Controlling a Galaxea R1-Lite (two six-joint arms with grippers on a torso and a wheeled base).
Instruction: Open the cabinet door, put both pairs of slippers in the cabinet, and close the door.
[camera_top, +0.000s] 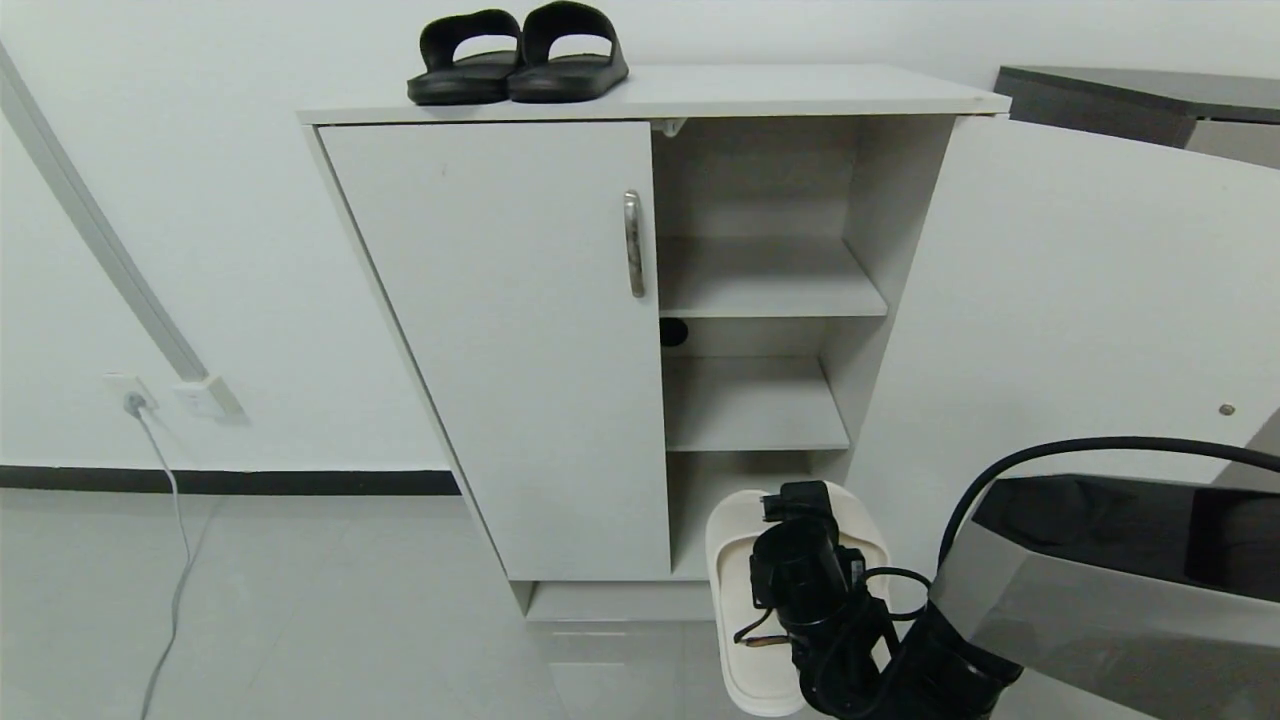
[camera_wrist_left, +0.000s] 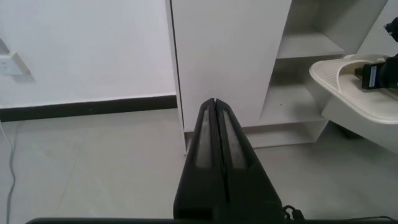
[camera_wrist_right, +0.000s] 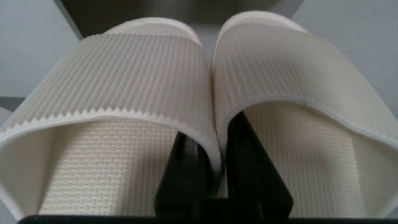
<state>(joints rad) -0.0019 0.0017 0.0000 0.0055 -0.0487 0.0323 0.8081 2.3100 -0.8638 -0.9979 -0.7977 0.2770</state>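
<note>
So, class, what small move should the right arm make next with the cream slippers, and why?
Probably ease the right arm forward, sliding the cream ribbed rubber slippers into the white cabinet's open bottom compartment. Its jaws are shut on the pair, toes already at that opening, right door open.

Cream slippers (camera_wrist_right: 143, 74) with ribbed straps, dimpled footbeds; black slippers (camera_top: 520, 62); white cabinet (camera_top: 500, 350), silver handle (camera_top: 634, 245)

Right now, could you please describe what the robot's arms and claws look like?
The left claw is black: two long flat fingers tapering to a rounded tip, each with a grey inlaid pad. The right claw is also black, with broad matte fingers. The right arm has a black, round-bodied wrist with thin black cables looping beside it.
</note>
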